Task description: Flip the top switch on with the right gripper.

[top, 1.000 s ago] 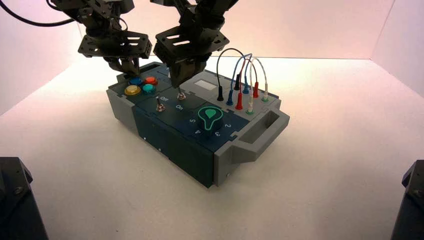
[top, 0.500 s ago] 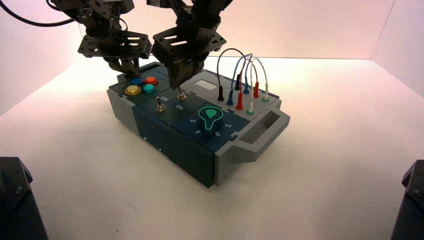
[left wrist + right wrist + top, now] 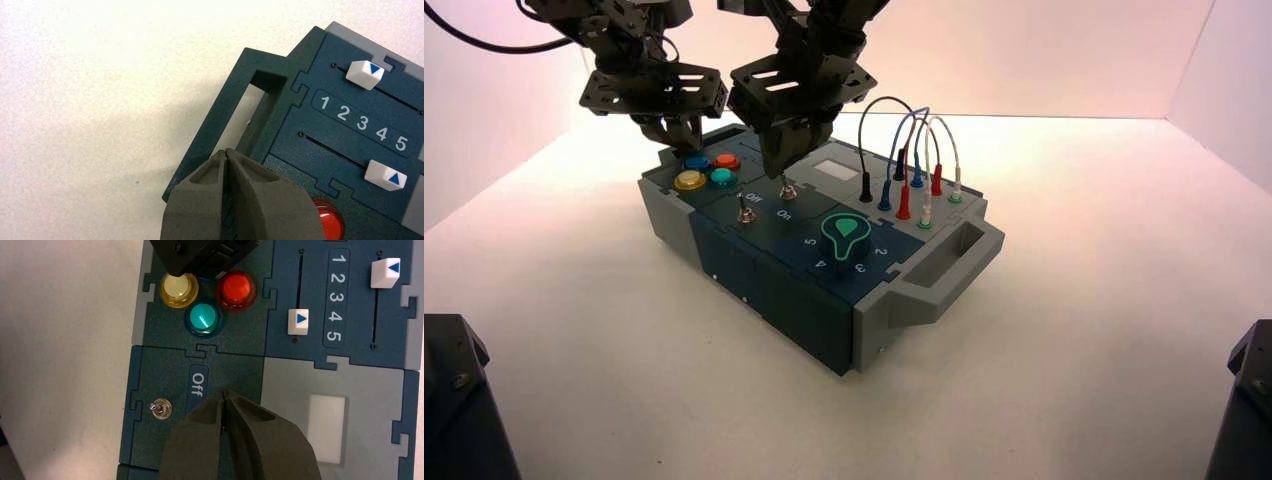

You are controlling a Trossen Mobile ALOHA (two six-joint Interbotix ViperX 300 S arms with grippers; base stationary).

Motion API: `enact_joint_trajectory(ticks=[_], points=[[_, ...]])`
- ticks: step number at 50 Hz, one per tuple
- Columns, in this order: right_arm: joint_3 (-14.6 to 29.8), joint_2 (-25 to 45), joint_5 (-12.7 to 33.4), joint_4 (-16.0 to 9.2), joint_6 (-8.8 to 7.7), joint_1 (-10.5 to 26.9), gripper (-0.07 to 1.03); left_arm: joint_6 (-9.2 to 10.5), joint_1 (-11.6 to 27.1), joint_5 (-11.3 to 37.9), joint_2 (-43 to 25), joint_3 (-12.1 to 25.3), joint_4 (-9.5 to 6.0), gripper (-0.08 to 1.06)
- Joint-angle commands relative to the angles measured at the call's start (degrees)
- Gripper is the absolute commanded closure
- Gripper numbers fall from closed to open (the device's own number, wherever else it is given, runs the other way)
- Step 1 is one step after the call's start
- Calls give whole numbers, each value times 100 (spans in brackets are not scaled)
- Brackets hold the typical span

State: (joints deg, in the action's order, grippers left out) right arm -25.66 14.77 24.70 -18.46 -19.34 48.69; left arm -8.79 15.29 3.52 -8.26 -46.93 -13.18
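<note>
1. Worktop (image 3: pixel 1064 300) carries the box (image 3: pixel 769 310), turned at an angle, with one corner pointing toward the worktop's near edge.
2. The left gripper (image 3: pixel 226 151) waits over the box's far-left end, by the handle there, its fingertips together.
3. Four round push buttons sit at the box's left corner: yellow (image 3: pixel 689 180), blue (image 3: pixel 696 163), green (image 3: pixel 723 177) and red (image 3: pixel 727 160). Beyond them, two sliders have white square knobs: one (image 3: pixel 298 322) near the scale's 5 end, the other (image 3: pixel 385 273) near its 1 end.
4. The lower switch (image 3: pixel 746 214), a silver toggle, stands close to the box's near long edge, beside the lettering "Off" (image 3: pixel 197 385).
5. The right gripper (image 3: pixel 224 392) hangs over the middle of the box, narrow, fingertips meeting.
6. The top switch (image 3: pixel 788 192) is just below it, farther in from that long edge; whether they touch cannot be told.
7. A white panel (image 3: pixel 834 169) lies to the right, and the green-marked dial (image 3: pixel 845 237) sits nearer the near corner.
8. Black, blue, red and white wires (image 3: pixel 927 135) arch above the box's right part, beyond the grey handle (image 3: pixel 952 270).
</note>
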Motion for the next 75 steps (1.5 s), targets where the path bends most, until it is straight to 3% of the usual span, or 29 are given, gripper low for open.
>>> enact_joint_trajectory(ticks=[1, 50, 75], points=[[-26, -35, 229, 26, 0, -97, 99, -9, 26, 44, 114, 9, 0, 100], [0, 35, 589, 26, 18, -281, 99, -9, -9, 62, 114, -18, -9, 100], [53, -62, 325, 26, 0, -272, 99, -9, -26, 62, 114, 9, 0, 100]])
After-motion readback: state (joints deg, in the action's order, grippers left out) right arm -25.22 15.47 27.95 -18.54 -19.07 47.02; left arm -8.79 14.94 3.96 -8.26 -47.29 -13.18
